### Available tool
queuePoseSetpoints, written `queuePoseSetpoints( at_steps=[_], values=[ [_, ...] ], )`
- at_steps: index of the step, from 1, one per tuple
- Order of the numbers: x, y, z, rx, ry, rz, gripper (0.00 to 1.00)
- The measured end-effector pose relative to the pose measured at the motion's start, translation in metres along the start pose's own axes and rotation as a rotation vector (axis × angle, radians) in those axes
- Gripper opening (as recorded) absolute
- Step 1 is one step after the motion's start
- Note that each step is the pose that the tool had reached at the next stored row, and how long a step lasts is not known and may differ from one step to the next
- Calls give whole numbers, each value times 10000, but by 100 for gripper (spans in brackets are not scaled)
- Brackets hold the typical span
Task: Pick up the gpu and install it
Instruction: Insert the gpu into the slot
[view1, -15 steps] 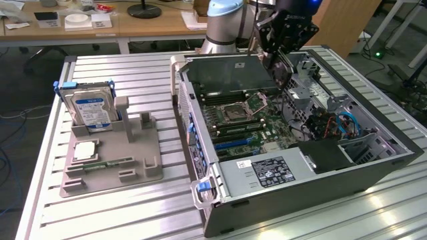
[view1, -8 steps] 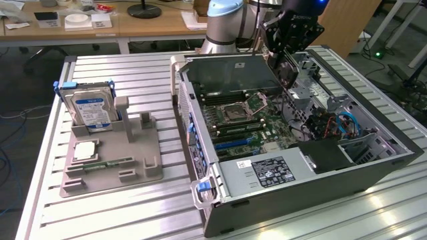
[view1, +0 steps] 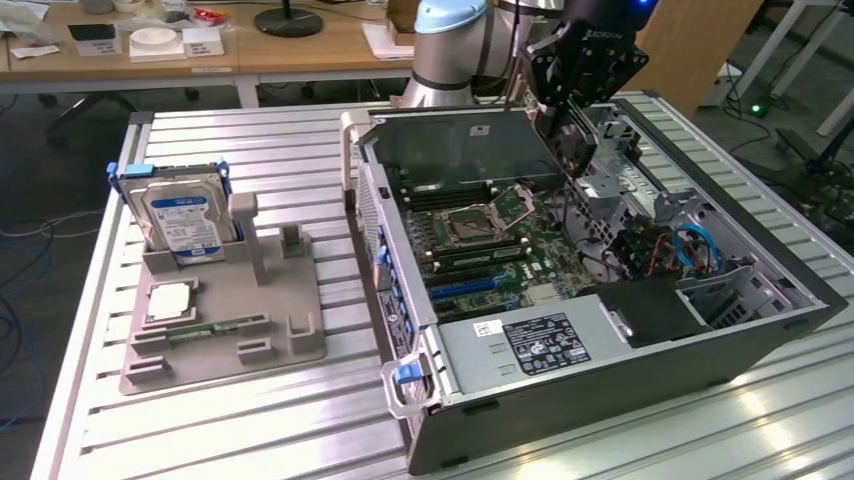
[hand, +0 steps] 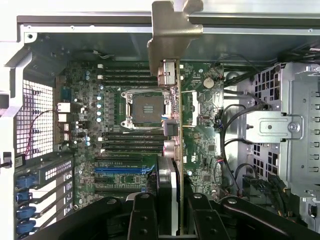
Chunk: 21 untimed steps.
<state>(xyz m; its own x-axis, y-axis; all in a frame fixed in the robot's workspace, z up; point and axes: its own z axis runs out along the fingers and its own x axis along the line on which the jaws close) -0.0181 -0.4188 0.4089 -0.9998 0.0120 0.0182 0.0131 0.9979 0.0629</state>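
The gpu (hand: 173, 130) hangs edge-on over the open computer case (view1: 400, 300), with its silver end bracket (hand: 172, 30) toward the case's far long wall and its black cooler (hand: 166, 180) on one face. My gripper (hand: 172, 212) is shut on the card, one black finger (hand: 142, 215) on each side. In the exterior view, the gripper (view1: 571, 100) is above the far side of the case, holding the gpu (view1: 571, 145) upright over the motherboard (view1: 494, 240). The card hangs above the board near the CPU socket (hand: 145, 105) and the blue slot (hand: 120, 170); I see no contact with the board.
A grey fixture (view1: 267, 330) at the exterior view's left holds a hard drive (view1: 180, 220), a memory stick (view1: 214, 327) and a square chip (view1: 171, 300). Inside the case are the power supply (view1: 534, 345), a metal drive cage (hand: 295, 125) and loose cables (hand: 230, 145).
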Motion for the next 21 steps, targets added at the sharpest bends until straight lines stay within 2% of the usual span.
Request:
queuePoseSetpoints(
  at_steps=[7,14,21],
  values=[
    [1,0,0,2,9,-144,28],
    [0,0,0,19,70,-1115,28],
    [0,0,0,33,118,-1872,28]
  ],
)
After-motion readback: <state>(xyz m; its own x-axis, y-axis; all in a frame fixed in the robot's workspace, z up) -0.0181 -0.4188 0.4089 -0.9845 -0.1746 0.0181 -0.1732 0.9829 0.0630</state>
